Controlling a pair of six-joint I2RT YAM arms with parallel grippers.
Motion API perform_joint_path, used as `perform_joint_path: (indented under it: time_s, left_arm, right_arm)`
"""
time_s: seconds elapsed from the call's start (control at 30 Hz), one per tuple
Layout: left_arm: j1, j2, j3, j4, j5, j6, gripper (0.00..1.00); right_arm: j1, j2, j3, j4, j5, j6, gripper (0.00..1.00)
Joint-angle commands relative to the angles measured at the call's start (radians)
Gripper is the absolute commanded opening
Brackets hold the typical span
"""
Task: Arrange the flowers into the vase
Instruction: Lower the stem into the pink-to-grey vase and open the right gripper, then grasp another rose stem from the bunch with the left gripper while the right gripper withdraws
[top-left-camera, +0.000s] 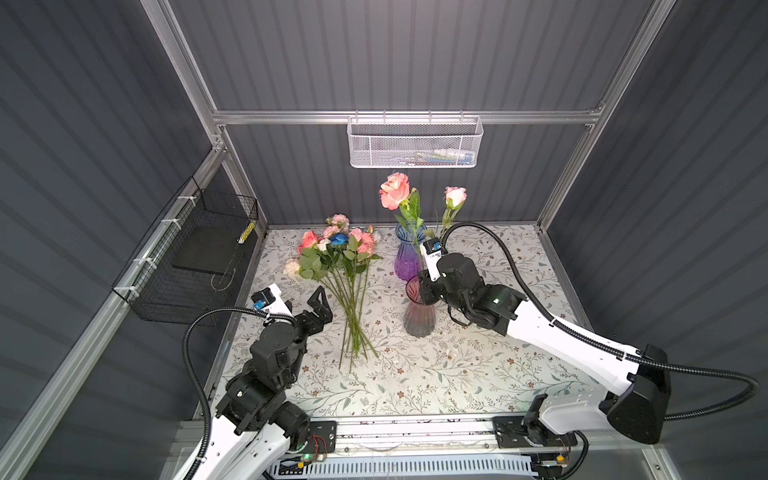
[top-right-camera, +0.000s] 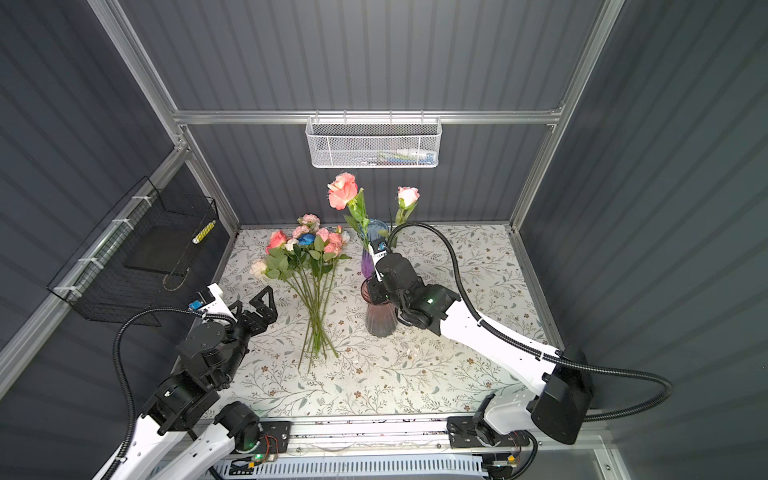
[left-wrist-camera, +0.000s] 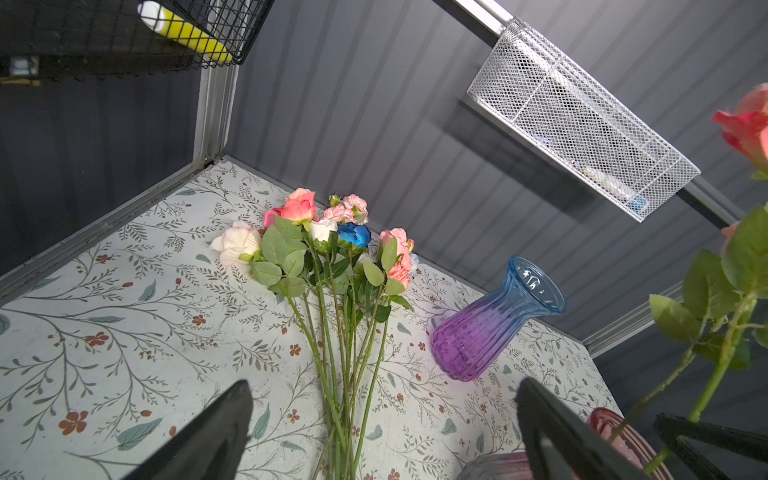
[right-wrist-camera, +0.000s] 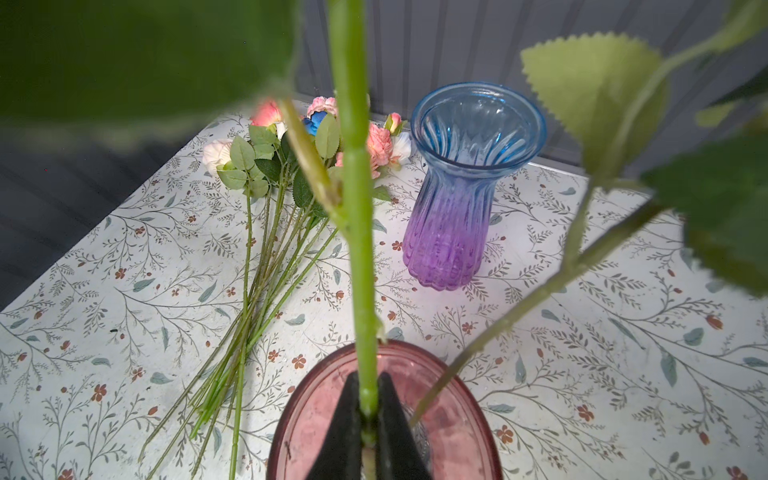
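Atop floral-print tbl (top-left-camera: 457, 374), flowers (top-left-camera: 332, 259), grey ribbed walls (top-left-camera: 395, 54), wht mesh basket (top-left-camera: 415, 145)

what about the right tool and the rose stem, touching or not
Touching. The right wrist view shows the right tool clamped on the rose stem over the pink vase.

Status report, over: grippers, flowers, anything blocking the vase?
Left gripper open, empty, beside bundle. Right gripper shut on rose stem at pink vase mouth. One rose already in; nothing blocking.
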Motion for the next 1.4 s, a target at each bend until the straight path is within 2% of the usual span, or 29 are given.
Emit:
perform_joint_path:
  time_s: [0.0,0.43,0.67,0.83,0.97,1.03,1.1,1.2,1.37]
  left_arm:
    - [-0.005,0.044,-0.005,0.024,-0.001,-0.023,0.99]
    - [-0.005,0.193,0.065,0.047,0.037,-0.052,0.99]
    - [-0.005,0.238,0.084,0.040,0.012,-0.036,0.99]
    - [-0.003,0.375,0.148,0.001,-0.007,-0.001,0.99]
    - [0.004,0.524,0.224,-0.046,-0.006,0.020,0.97]
    - [0.036,0.594,0.256,-0.043,0.059,0.043,0.92]
    - [0.090,0.654,0.285,-0.036,0.182,0.047,0.86]
    - [0.166,0.768,0.334,-0.045,0.295,0.050,0.70]
    - [0.188,0.994,0.482,-0.147,0.283,0.109,0.53]
  right_arm:
    - [0.008,-0.030,-0.027,0.006,-0.011,0.031,0.13]
    - [0.014,-0.122,-0.070,0.049,-0.041,0.052,0.23]
    - [0.018,-0.199,-0.091,0.050,-0.053,0.059,0.25]
    - [0.023,-0.302,-0.125,0.049,-0.038,0.057,0.27]
    - [0.023,-0.393,-0.191,0.064,0.021,0.046,0.30]
    - [0.023,-0.441,-0.242,0.080,0.072,0.043,0.31]
    - [0.020,-0.481,-0.289,0.090,0.117,0.049,0.32]
    - [0.013,-0.534,-0.357,0.100,0.155,0.072,0.33]
    - [-0.016,-0.593,-0.460,0.112,0.163,0.124,0.32]
